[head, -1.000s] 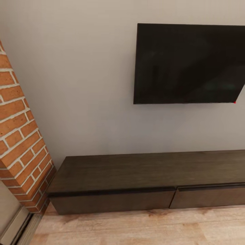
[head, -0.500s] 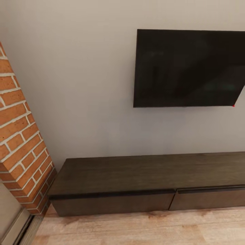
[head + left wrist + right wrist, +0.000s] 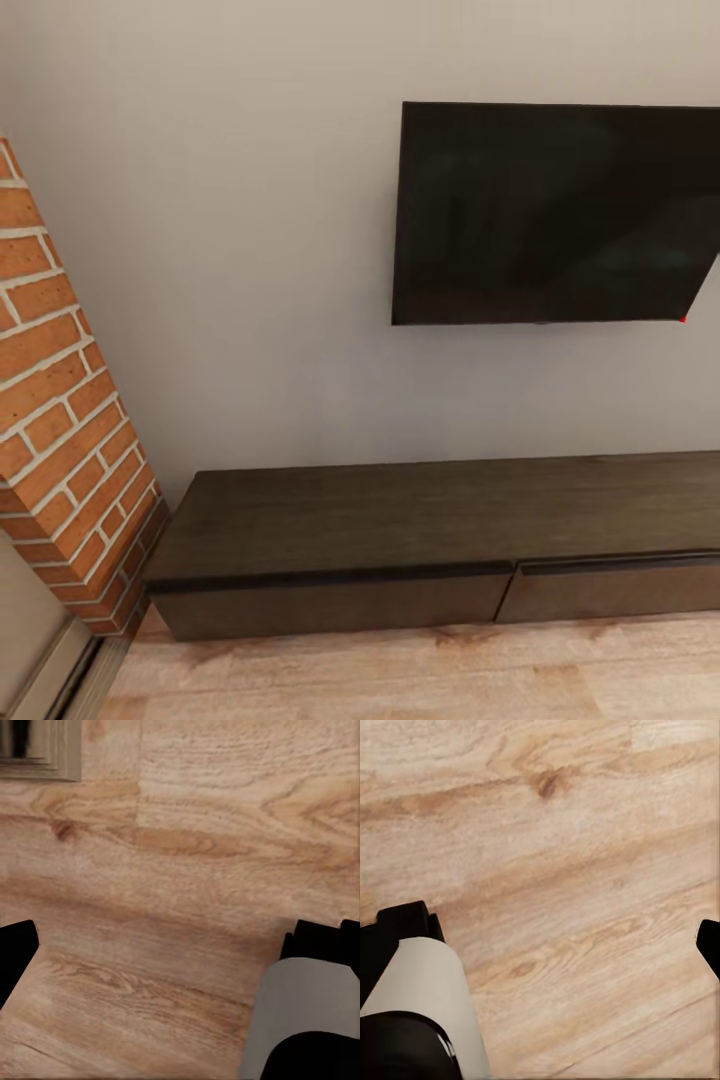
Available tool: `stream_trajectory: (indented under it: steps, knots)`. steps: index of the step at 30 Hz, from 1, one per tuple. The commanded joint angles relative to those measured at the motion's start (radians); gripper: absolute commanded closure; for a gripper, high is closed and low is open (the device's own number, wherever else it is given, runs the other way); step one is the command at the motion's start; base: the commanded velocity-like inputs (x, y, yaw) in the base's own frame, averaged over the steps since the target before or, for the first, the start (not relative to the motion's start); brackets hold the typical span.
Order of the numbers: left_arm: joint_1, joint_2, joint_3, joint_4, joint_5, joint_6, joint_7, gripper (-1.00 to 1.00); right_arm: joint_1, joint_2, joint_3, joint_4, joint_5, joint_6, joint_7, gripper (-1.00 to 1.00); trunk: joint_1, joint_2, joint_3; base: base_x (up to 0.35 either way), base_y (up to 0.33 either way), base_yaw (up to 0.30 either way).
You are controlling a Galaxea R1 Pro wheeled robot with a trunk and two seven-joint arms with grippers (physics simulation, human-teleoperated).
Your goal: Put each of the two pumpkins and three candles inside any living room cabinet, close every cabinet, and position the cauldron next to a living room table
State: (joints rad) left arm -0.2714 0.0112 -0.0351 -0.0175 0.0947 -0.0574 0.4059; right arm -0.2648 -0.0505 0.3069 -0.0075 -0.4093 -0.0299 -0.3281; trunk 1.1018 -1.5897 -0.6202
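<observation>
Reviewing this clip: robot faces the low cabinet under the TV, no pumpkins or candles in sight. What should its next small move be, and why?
Probably turn away to look for the items. The cabinet shows both visible drawer fronts shut and a bare top, and both wrist views look onto wood floor with nothing between the fingers.

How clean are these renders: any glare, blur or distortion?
Head view: soft even light, faint dull sheen on the television, wide-angle slant on the brick column, cabinet slightly soft. Both wrist views: floor grain mildly blurred, no harsh shadows.
</observation>
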Motion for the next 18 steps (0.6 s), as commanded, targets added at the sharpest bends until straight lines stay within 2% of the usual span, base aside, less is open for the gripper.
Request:
stream_trajectory:
  steps: [1,7,14,18]
  knots:
    - [0.001,0.002,-0.004,0.003,0.008,-0.005,0.001,-1.0,0.001,0.0,0.008,0.0,-0.01,-0.003,-0.002,-1.0,-0.004,0.007,0.002,0.0,0.0,0.0]
    - [0.041,0.007,-0.005,0.007,0.002,-0.003,0.0,-1.0,0.025,0.001,0.009,0.0,-0.007,-0.002,-0.005,-1.0,-0.027,0.049,0.021,0.0,0.0,0.0]
    - [0.081,0.007,-0.005,0.007,-0.041,-0.006,-0.003,-1.0,0.06,0.0,0.009,0.0,-0.007,-0.002,-0.005,-1.0,-0.054,0.098,0.042,0.0,0.0,0.0]
    - [0.094,0.007,-0.005,0.007,-0.045,-0.007,-0.054,-1.0,0.078,0.0,0.009,0.0,-0.006,-0.004,-0.003,-1.0,-0.069,0.126,0.052,0.0,0.0,0.0]
